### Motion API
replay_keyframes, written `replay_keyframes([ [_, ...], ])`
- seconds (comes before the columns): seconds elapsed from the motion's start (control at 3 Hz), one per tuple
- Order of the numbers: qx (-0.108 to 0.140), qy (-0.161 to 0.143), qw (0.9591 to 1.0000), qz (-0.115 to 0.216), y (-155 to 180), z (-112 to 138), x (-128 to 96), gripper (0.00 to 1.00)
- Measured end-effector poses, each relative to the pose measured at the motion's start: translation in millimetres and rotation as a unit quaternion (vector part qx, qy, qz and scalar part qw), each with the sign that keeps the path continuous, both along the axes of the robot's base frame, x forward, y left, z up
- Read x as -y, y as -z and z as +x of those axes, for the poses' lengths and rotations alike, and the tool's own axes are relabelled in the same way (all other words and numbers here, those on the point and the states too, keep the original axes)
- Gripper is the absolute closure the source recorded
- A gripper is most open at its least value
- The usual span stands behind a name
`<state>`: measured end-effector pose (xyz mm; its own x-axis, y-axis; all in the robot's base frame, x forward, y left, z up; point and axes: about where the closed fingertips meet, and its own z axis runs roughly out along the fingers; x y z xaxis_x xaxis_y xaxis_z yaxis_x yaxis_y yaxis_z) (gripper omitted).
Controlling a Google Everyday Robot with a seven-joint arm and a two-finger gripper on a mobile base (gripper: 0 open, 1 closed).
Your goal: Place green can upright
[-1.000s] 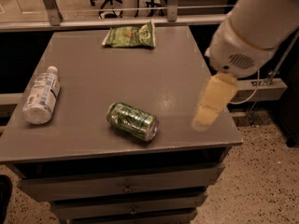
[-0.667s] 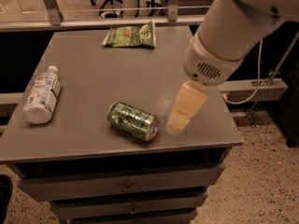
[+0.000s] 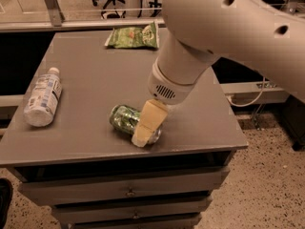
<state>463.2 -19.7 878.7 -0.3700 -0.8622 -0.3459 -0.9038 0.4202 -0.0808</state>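
Lying on its side near the front edge of the flat grey counter (image 3: 90,70), a little right of the middle: small shiny green aluminium drink can (image 3: 123,118) with pale leafy markings. Not upright; long axis running from left-rear to right-front.

Right end of the can hidden behind the pale yellowish two-finger gripper (image 3: 148,124). Gripper hanging tip-down from the thick white robot arm (image 3: 190,56), with the tip close to the front edge. Touching the can or just in front of it: cannot tell. Claw spread, pressed together or pinching the can: cannot tell either.

Near the left edge, well apart from the can: clear plastic bottle (image 3: 43,97) with white cap and pale label, lying flat, cap toward the rear.

At the rear edge, about the middle: flat green snack bag (image 3: 133,36), lying flat.

Below the counter top: grey drawer fronts (image 3: 128,185) with small knobs. To the right of the counter: speckled floor (image 3: 267,185).
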Motion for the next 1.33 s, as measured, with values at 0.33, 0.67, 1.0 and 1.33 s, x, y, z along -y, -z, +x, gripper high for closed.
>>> replay_keyframes([
  [0.33,-0.015,-0.001,0.9999,0.003,22,9,-33,0.0],
  [0.67,-0.023,-0.001,0.9997,-0.003,31,14,-51,0.0],
  [1.0,-0.035,0.005,0.9992,-0.016,39,16,-60,0.0],
  [1.33,-0.055,0.015,0.9975,-0.042,49,18,-71,0.26],
])
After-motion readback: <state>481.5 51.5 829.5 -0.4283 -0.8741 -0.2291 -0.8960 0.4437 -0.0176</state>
